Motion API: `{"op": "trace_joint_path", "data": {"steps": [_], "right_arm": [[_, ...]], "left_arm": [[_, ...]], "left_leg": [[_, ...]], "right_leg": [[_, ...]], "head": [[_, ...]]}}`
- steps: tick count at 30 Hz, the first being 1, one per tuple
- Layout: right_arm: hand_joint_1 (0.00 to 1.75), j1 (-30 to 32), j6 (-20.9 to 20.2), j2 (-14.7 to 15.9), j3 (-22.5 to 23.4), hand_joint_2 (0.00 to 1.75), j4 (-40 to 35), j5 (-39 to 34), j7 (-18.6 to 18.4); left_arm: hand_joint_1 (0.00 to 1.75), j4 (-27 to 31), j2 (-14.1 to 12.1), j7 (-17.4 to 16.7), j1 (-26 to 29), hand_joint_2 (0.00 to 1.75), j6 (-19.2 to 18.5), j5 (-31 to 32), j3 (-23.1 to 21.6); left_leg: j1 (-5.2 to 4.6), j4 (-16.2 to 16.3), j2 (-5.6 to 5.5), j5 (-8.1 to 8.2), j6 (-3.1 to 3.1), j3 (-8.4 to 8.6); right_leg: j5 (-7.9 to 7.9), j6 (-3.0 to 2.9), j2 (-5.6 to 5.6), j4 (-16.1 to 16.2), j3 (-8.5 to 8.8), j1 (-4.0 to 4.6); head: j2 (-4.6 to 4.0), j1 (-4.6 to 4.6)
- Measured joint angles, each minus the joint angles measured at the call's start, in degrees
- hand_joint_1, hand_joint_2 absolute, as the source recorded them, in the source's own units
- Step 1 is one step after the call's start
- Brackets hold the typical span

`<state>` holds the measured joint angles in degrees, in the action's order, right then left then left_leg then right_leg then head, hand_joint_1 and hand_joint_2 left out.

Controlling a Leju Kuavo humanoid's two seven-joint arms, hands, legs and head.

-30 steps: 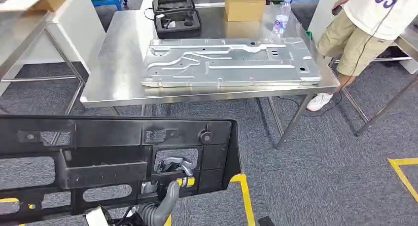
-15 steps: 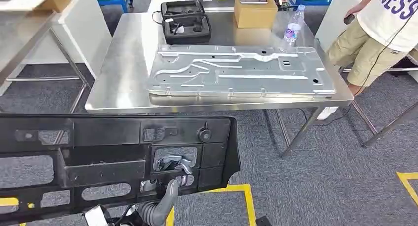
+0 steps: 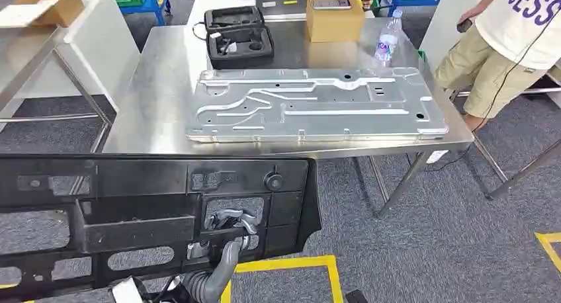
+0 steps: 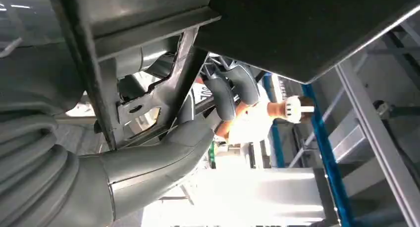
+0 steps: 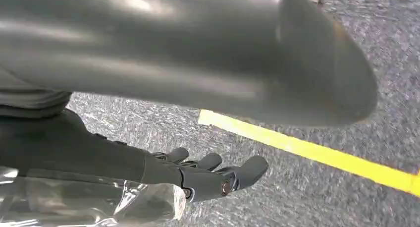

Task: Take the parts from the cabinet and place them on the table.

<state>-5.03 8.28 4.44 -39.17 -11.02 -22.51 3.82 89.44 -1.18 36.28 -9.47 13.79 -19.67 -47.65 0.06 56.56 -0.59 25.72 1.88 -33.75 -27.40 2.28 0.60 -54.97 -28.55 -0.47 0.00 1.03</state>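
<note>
Gripping black panel [image 3: 145,217], left robot hand [image 3: 228,227]; table [image 3: 159,85] ahead.

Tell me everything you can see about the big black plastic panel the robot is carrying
The large black plastic panel is a long flat moulded frame with rectangular cut-outs, raised ribs and a round knob near its upper right. It looks rigid and matte. It is held broadside in front of the robot, over grey carpet and short of the steel table. The left hand grips it, with fingers hooked through one opening. Its left end runs out of the head view.
</note>
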Motion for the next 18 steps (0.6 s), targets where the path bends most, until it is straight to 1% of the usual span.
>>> {"op": "trace_joint_path", "data": {"steps": [1, 2, 3, 4, 5, 6, 7, 8, 9, 10, 11, 12, 13, 14, 15, 16, 17, 18], "right_arm": [[0.0, -0.08, 0.0, 0.0, 0.0, 0.0, 0.0, -0.04, -0.02], [0.0, -0.04, -0.02, 0.0, -0.02, 0.0, 0.0, -0.04, 0.0], [0.0, -0.01, -0.02, 0.0, -0.02, 0.0, 0.0, -0.04, 0.02], [0.0, -0.06, -0.02, 0.02, -0.02, 0.0, 0.0, -0.04, 0.0], [0.0, -0.11, -0.02, -0.11, -0.07, 0.0, -0.02, -0.02, 0.0], [0.0, -0.25, -0.02, -0.15, -0.11, 0.0, -0.02, 0.0, 0.02], [0.0, -0.38, -0.02, -0.2, -0.15, 0.0, -0.02, 0.0, 0.02], [0.0, -0.35, -0.02, -0.2, -0.22, 0.0, -0.02, 0.0, 0.02], [0.0, -0.26, -0.02, -0.18, -0.33, 0.0, -0.02, -0.02, 0.0], [0.0, -0.15, -0.02, -0.17, -0.46, 0.0, -0.02, -0.04, 0.0], [0.0, -0.11, -0.02, -0.15, -0.5, 0.0, -0.02, -0.08, 0.0], [0.0, -0.12, -0.02, -0.15, -0.55, 0.0, -0.02, -0.11, 0.0], [0.0, -0.13, -0.02, -0.15, -0.57, 0.0, -0.02, -0.11, 0.0], [0.0, -0.1, -0.02, -0.15, -0.59, 0.0, -0.02, -0.13, 0.0], [0.0, -0.1, -0.02, -0.2, -0.61, 0.0, -0.02, -0.17, -0.04], [0.0, -0.17, -0.02, -0.17, -0.61, 0.0, -0.02, -0.17, -0.02], [0.0, -0.06, -0.02, -0.17, -0.61, 0.0, -0.02, -0.2, -0.04], [0.0, 0.03, -0.02, -0.17, -0.63, 0.0, -0.02, -0.2, -0.04]], "left_arm": [[1.75, 0.02, -0.02, -0.04, 0.03, 1.75, 0.0, -0.02, 0.0], [1.75, 0.07, -0.04, -0.04, 0.13, 1.75, 0.0, -0.02, 0.02], [1.75, 0.07, -0.04, -0.04, 0.07, 1.75, 0.0, 0.0, 0.02], [1.75, 0.15, -0.02, -0.04, 0.04, 1.75, 0.0, 0.02, 0.02], [1.75, 0.2, -0.04, -0.02, -0.06, 1.75, 0.0, 0.07, 0.02], [1.75, 0.2, -0.02, -0.02, -0.19, 1.75, 0.0, 0.11, 0.02], [1.75, 0.26, -0.04, -0.04, -0.24, 1.75, 0.0, 0.11, 0.02], [1.75, 0.26, -0.04, -0.04, -0.16, 1.75, 0.0, 0.17, 0.02], [1.75, 0.26, -0.04, -0.04, -0.09, 1.75, 0.0, 0.2, 0.02], [1.75, 0.26, -0.04, -0.04, -0.06, 1.75, 0.0, 0.22, 0.02], [1.75, 0.26, -0.04, -0.04, -0.06, 1.75, 0.0, 0.22, 0.02], [1.75, 0.28, -0.04, -0.04, -0.07, 1.75, 0.0, 0.22, 0.02], [1.75, 0.28, -0.04, -0.04, -0.08, 1.75, 0.0, 0.24, 0.02], [1.75, 0.31, -0.04, -0.02, -0.09, 1.75, 0.0, 0.24, 0.02], [1.75, 0.31, -0.04, -0.07, -0.08, 1.75, 0.0, 0.24, 0.02], [1.75, 0.33, -0.04, -0.04, -0.14, 1.75, 0.0, 0.24, 0.05], [1.75, 0.35, -0.04, -0.04, -0.07, 1.75, 0.0, 0.26, 0.02], [1.75, 0.41, -0.04, -0.04, -0.03, 1.75, 0.0, 0.28, 0.02]], "left_leg": [[-0.01, 0.1, 0.03, -0.56, 0.55, 0.34], [0.02, -0.1, -0.03, -1.3, 1.06, 0.18], [-0.03, -0.13, -0.06, -1.2, 1.53, 0.52], [0.33, -0.36, -0.07, -1.39, 1.89, 1.34], [0.28, -0.5, -0.06, -1.29, 2.06, 1.8], [0.29, -0.5, 0.03, -1.09, 2.31, 2.04], [0.23, -0.5, 0.06, -0.84, 2.47, 2.22], [0.04, -0.5, 0.14, -0.51, 2.61, 2.42], [-0.08, -0.5, 0.06, -0.21, 2.65, 2.68], [-0.18, -0.5, -0.05, 0.14, 2.65, 3.07], [-0.22, -0.5, -0.16, 0.51, 2.64, 3.58], [-0.22, -0.5, -0.19, 0.97, 2.55, 4.25], [-0.21, -0.51, -0.18, 1.45, 2.4, 4.95], [-0.2, -0.66, -0.17, 1.97, 2.16, 5.04], [-0.41, -0.5, -0.2, 2.34, 1.88, 5.8], [-0.4, -1.0, -0.23, 2.6, 1.51, 5.53], [-0.41, -0.97, -0.25, 2.3, 1.12, 6.23], [-0.53, -0.61, -0.23, 2.01, 0.82, 6.25]], "right_leg": [[-0.2, 0.38, -0.01, 0.18, -0.14, -0.06], [-0.15, 0.89, -0.04, -0.42, 0.14, 0.03], [-0.16, 1.05, -0.08, -0.46, 0.28, -0.04], [-0.65, 1.25, -0.07, -0.66, 0.16, -0.16], [-1.2, 1.33, -0.23, -2.53, -0.36, -0.16], [-2.24, 1.45, -0.24, -6.23, -2.28, -0.23], [-3.76, 1.6, -0.25, -10.87, -5.05, -0.24], [-5.88, 1.61, -0.25, -16.05, -8.52, -0.22], [-6.9, 1.6, -0.25, -18.82, -10.79, -0.22], [-6.55, 1.41, -0.25, -19.03, -11.89, -0.15], [-4.62, 1.24, -0.25, -16.75, -11.7, -0.09], [-1.4, 0.97, -0.25, -12.24, -10.34, 0.01], [2.15, 0.79, -0.25, -6.95, -8.39, 0.09], [5.27, 0.53, -0.35, -1.75, -6.61, 0.12], [2.7, 0.39, -0.44, -1.9, -6.76, 0.48], [2.24, 0.05, -0.48, -1.88, -6.52, 0.72], [3.51, -0.53, -0.37, -1.15, -6.38, 0.84], [3.71, -0.98, -0.41, -0.93, -6.09, 0.68]], "head": [[0.02, 0.04], [0.0, 0.07], [0.0, 0.13], [0.0, 0.11], [0.0, 0.24], [0.02, 0.35], [0.0, 0.37], [0.0, 0.42], [0.0, 0.44], [0.0, 0.44], [0.0, 0.44], [0.0, 0.44], [0.0, 0.46], [0.0, 0.46], [0.0, 0.35], [0.0, 0.39], [0.0, 0.44], [0.0, 0.41]]}}
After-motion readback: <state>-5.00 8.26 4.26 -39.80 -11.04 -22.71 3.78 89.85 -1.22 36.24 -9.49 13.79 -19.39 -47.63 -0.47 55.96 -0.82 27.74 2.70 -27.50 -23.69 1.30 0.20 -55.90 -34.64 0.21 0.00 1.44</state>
